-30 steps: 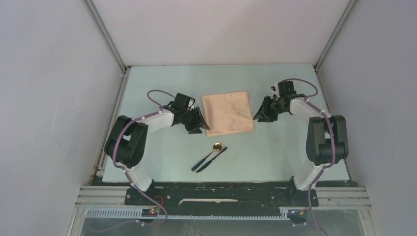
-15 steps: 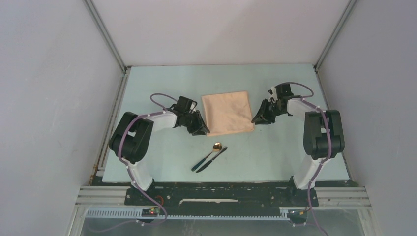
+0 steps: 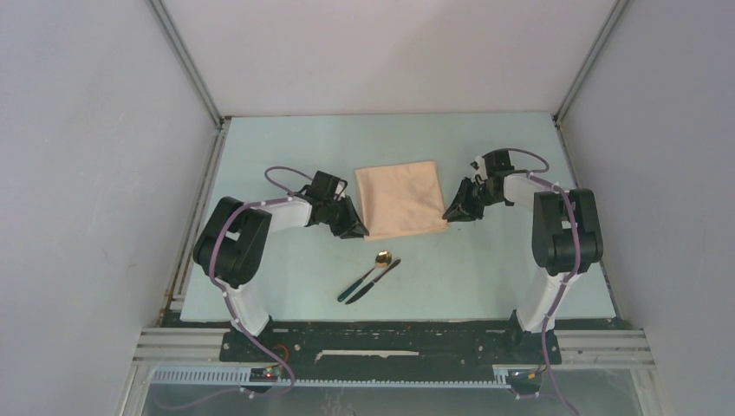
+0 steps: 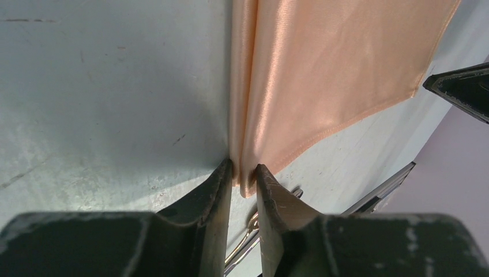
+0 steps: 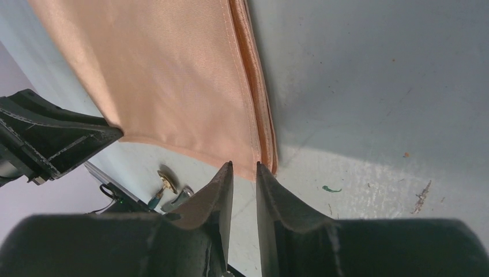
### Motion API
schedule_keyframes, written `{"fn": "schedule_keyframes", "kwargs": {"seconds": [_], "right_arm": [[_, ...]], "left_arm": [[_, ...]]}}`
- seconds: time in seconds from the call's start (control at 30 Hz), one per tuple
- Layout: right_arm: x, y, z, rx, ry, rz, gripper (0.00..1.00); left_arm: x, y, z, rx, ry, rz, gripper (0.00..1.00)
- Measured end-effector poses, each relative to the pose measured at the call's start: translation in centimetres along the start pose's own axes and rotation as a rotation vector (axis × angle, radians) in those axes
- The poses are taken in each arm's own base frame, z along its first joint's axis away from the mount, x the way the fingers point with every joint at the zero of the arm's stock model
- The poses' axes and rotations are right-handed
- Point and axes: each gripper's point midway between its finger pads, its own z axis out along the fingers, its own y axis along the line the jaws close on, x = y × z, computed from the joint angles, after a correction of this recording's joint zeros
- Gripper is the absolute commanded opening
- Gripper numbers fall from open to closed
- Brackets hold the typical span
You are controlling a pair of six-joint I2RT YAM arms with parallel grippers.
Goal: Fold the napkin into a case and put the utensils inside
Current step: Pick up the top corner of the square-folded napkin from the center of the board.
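The peach-tan napkin [image 3: 401, 199] lies folded in a flat square at the middle of the table. My left gripper [image 3: 357, 230] is at its near-left corner. In the left wrist view the left gripper [image 4: 244, 170] is shut on that corner, and a ridge of napkin [image 4: 323, 75] is bunched between the tips. My right gripper [image 3: 451, 213] is at the near-right corner. Here the right gripper [image 5: 243, 166] has its tips nearly together with the napkin [image 5: 173, 75] corner just beyond the right-hand one. The utensils lie side by side nearer the arms: a gold-bowled spoon [image 3: 382, 257] and a dark knife [image 3: 374, 281].
The spoon [image 5: 167, 182] and the knife tip [image 5: 180, 198] show past my right fingers, with the left gripper's black body [image 5: 57, 138] beyond the cloth. Grey walls enclose the pale table [image 3: 286, 147] on three sides. A black rail [image 3: 390, 334] runs along the near edge.
Both grippers have narrowed their jaws at the napkin's near corners. The right arm has drawn slightly lower and closer to the cloth. Napkin and utensils lie where they were.
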Motion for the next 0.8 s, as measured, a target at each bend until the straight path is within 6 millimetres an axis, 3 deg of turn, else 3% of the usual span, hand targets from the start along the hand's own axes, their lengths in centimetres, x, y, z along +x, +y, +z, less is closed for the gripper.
{"fn": "schedule_keyframes", "kwargs": {"seconds": [0.8], "right_arm": [[0.92,-0.05,0.75,-0.009,0.027,-0.003,0.35]], "left_arm": [[-0.01,-0.03,0.05,0.003,-0.001,-0.001,0.25]]}}
